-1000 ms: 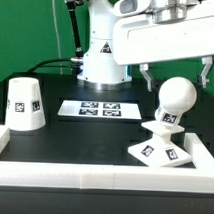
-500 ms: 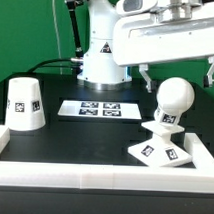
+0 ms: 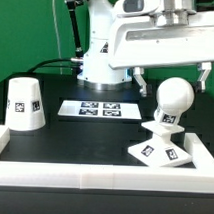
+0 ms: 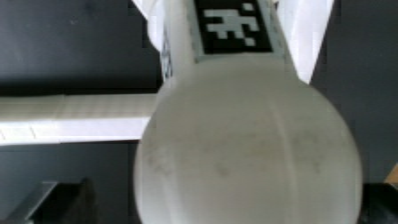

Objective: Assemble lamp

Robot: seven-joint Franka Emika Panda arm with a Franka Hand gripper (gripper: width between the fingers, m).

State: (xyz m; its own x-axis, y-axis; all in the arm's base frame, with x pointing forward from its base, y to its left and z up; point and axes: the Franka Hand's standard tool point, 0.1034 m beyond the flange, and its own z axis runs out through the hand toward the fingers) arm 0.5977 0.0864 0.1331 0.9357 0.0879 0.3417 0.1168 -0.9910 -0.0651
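The round white bulb [image 3: 175, 97] stands with its tagged neck down on the small square base [image 3: 153, 152], at the exterior view's right. My gripper [image 3: 171, 77] is open and hangs just above the bulb, one finger [image 3: 140, 82] on each side, not touching it. The tapered shade [image 3: 25, 102] stands mouth down at the exterior view's left, far from the gripper. In the wrist view the bulb [image 4: 240, 140] fills most of the picture, with its tagged neck [image 4: 231, 25] beyond it. A dark finger [image 4: 59, 203] shows at the edge.
The marker board [image 3: 98, 110] lies flat on the black table between shade and bulb. A raised white rail [image 3: 103, 177] borders the table's front and sides; it also crosses the wrist view [image 4: 71, 115]. The robot's base [image 3: 101, 65] stands behind the marker board.
The open gripper has shifted slightly to the exterior view's left and a little lower over the bulb. The bulb has shifted slightly to the left; base and shade have not moved.
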